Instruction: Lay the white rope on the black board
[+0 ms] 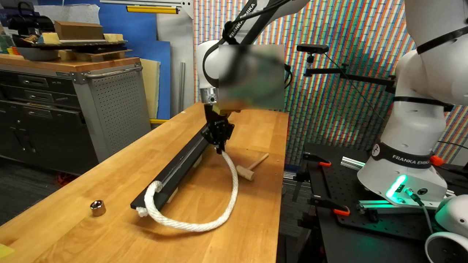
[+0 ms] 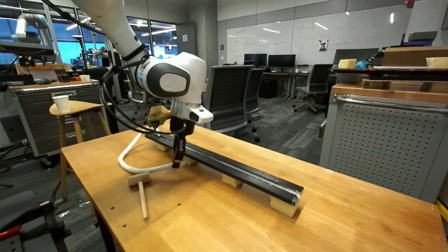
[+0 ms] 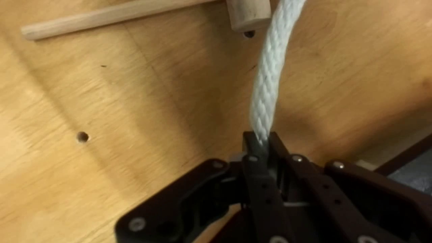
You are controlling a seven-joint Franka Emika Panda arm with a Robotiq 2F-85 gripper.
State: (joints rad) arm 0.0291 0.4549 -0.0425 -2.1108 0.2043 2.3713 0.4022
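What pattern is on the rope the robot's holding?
The white rope has a braided pattern, clearest in the wrist view.

Forearm (image 2: 113, 24): slants from 11 toward 5 o'clock in an exterior view
Wrist (image 2: 192, 78): bent downward
Gripper (image 3: 261, 143): points to 6 o'clock in both exterior views
Fingers (image 3: 249, 145): clamped, close together, nearly parallel

In an exterior view, the jointed black claw (image 2: 177, 163) pinches the thick white rope (image 2: 152, 169) beside the long black board (image 2: 227, 165) (raised on pale yellow blocks (image 2: 284, 207)).
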